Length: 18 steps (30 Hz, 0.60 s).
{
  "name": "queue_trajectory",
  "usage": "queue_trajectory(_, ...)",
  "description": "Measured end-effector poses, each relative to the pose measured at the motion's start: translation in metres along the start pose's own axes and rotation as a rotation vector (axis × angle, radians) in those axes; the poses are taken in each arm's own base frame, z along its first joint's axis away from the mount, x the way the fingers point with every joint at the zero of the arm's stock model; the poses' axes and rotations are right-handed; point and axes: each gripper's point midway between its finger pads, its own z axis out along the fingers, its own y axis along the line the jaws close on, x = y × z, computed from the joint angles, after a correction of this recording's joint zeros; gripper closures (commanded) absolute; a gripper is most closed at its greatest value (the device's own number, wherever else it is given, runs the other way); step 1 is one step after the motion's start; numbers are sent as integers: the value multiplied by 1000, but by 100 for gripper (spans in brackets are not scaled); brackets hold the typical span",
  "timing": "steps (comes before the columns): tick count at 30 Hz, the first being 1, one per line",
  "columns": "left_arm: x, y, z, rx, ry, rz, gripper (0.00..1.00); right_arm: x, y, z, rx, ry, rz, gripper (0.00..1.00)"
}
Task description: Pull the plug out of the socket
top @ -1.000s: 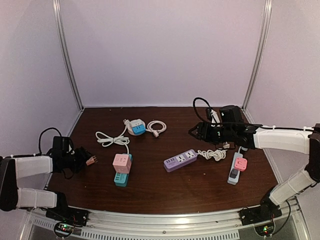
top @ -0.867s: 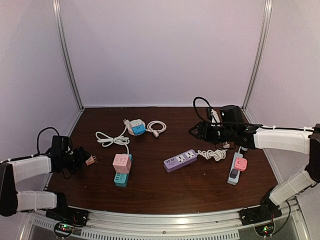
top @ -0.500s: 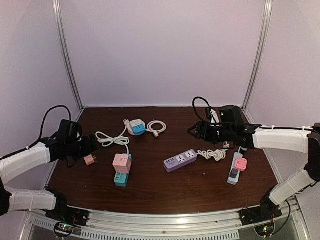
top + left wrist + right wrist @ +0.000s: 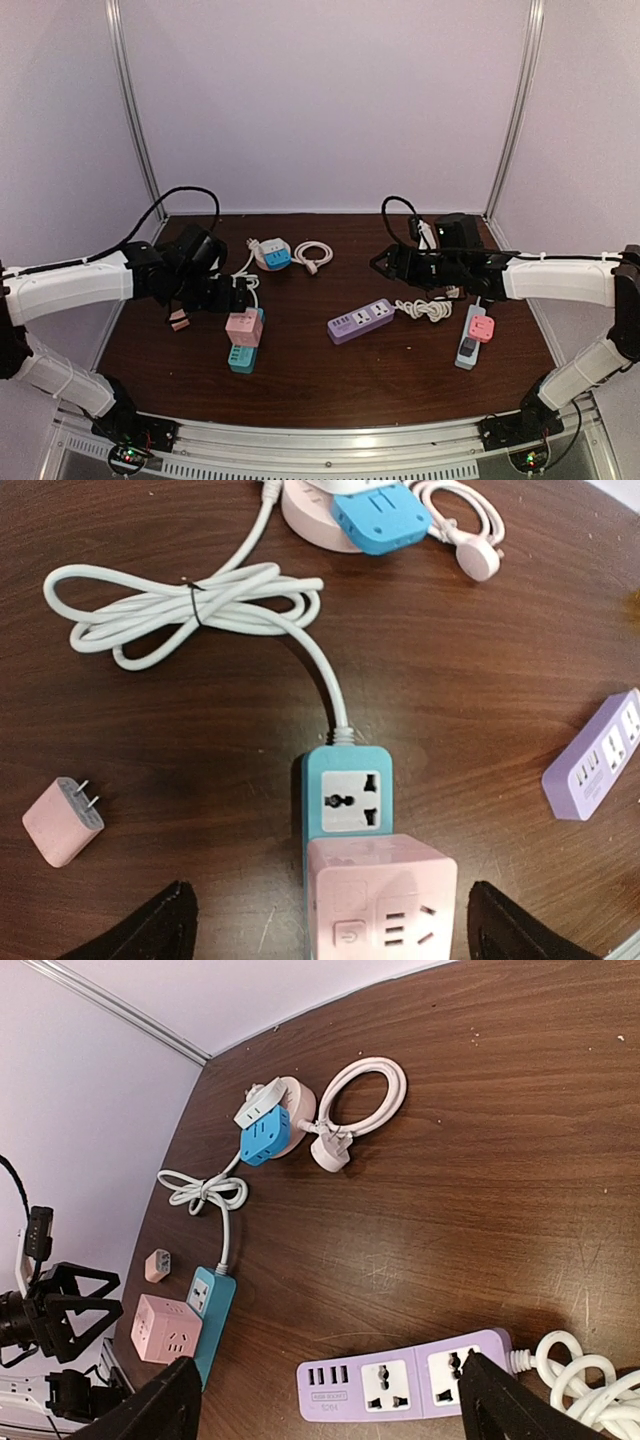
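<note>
Swung inward, left pincer hovers released over pink cube plug; right pincer released too.

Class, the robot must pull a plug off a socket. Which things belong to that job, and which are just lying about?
Job: pink cube plug, teal socket strip under it, left gripper above them.
Lying about: loose pink plug, purple strip with nothing plugged in.

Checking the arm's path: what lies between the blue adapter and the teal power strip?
The bundled white cord of the teal power strip, clearest in the left wrist view.
</note>
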Motion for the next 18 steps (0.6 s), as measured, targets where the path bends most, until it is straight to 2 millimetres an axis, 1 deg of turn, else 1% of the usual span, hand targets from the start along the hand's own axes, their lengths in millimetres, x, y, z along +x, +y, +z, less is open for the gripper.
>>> queue_trajectory(4,12,-17,3,-18,68,93,5,3,0,0,3,4,-1,7)
queue_trajectory(9,29,-33,14,-60,147,198,6,2,-1,1,9,0,-3,5)
queue_trajectory(12,44,-32,20,-89,199,235,11,2,-1,1,13,-4,-5,4)
queue_trajectory(14,50,-29,23,-107,222,247,14,3,0,1,13,-3,-8,4)
queue_trajectory(18,54,-26,25,-128,241,264,19,6,0,3,16,4,-12,4)
